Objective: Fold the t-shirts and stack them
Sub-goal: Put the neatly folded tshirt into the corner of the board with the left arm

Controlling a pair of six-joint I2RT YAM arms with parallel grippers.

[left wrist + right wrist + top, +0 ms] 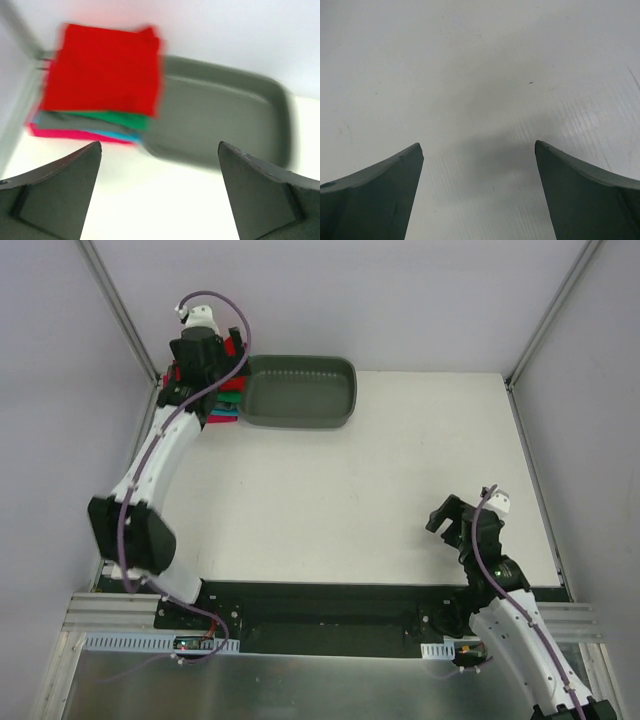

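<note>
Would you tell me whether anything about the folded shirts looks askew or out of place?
Only slightly: the red shirt sits offset, so edges of the lower shirts peek out on its near side.

White table (350, 500), plain matte top. Far-left corner: stack of folded t-shirts (100, 80), red on top, with green, grey and teal layers beneath. The magenta shirt (65, 134) at the bottom lies on the tabletop. Grey rounded-rectangular tub (300, 392) stands just right of the stack; contact unclear.
</note>
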